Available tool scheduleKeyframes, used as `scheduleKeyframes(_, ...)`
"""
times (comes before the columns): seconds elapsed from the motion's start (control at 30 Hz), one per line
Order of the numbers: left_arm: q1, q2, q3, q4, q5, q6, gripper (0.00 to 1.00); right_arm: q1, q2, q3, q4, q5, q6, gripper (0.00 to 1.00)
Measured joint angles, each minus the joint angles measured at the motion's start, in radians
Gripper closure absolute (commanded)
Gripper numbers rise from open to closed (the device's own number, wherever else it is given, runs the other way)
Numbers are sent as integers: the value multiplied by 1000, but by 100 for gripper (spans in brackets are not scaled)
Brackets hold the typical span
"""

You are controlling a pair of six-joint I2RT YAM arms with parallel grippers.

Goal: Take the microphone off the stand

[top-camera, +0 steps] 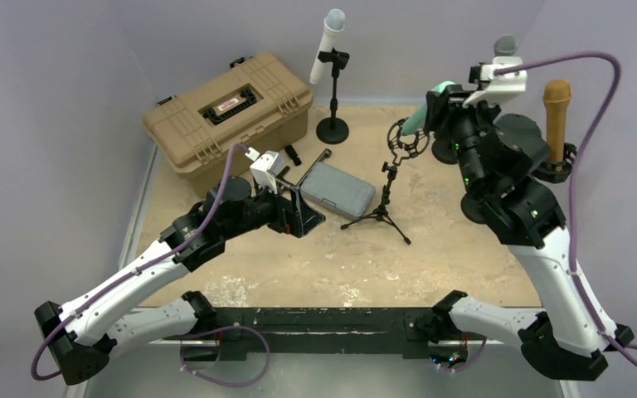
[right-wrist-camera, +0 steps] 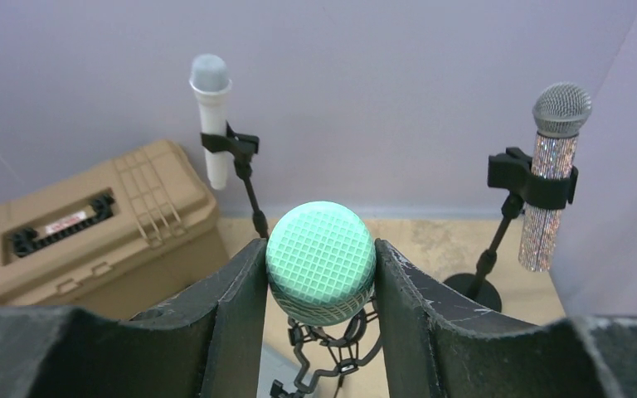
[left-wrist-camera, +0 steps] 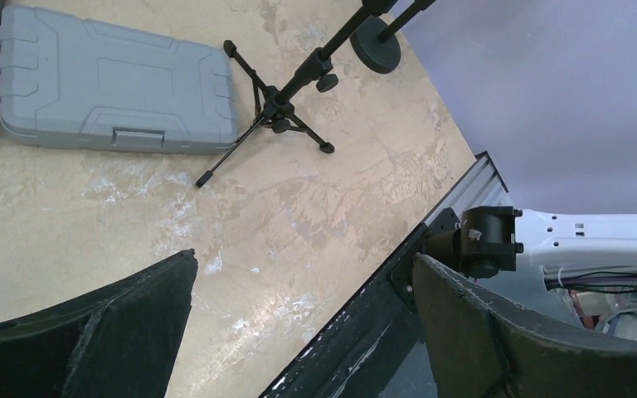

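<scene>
A mint-green microphone (right-wrist-camera: pixel 321 261) has its mesh head clamped between my right gripper's (right-wrist-camera: pixel 321 247) two fingers. In the top view it (top-camera: pixel 421 112) tilts up to the right from the black shock mount (top-camera: pixel 406 141) of a small tripod stand (top-camera: pixel 384 203). Its lower end is at the mount; I cannot tell whether it still sits inside. The mount's wire cage (right-wrist-camera: pixel 340 352) shows just below the head. My left gripper (top-camera: pixel 299 209) hangs open and empty above the table left of the tripod, and its own view (left-wrist-camera: pixel 304 257) shows the table and a black bar between its fingers.
A white microphone (top-camera: pixel 329 41) stands on a round-base stand at the back. A glittery silver microphone (right-wrist-camera: pixel 551 166) and a brown one (top-camera: pixel 557 116) stand on the right. A tan hard case (top-camera: pixel 228 116) is at back left, a grey case (top-camera: pixel 337 189) beside the tripod.
</scene>
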Motion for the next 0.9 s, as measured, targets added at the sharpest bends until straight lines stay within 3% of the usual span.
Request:
scheduleKeyframes(0.3,0,9,1,-6,-11,0,0,0,-116,14,56,-95,26,100)
scheduleKeyframes(0.47,0,-10,10,-57,-97,-1,0,-1,-131,14,55,-218,92,100)
scheduleKeyframes(0.7,0,-136,6,-121,-267,-3,0,0,-31,-4,37,-479,193,100)
scheduleKeyframes(0.9,0,-206,-8,-135,-344,-1,1,2,73,-172,53,-711,294,100)
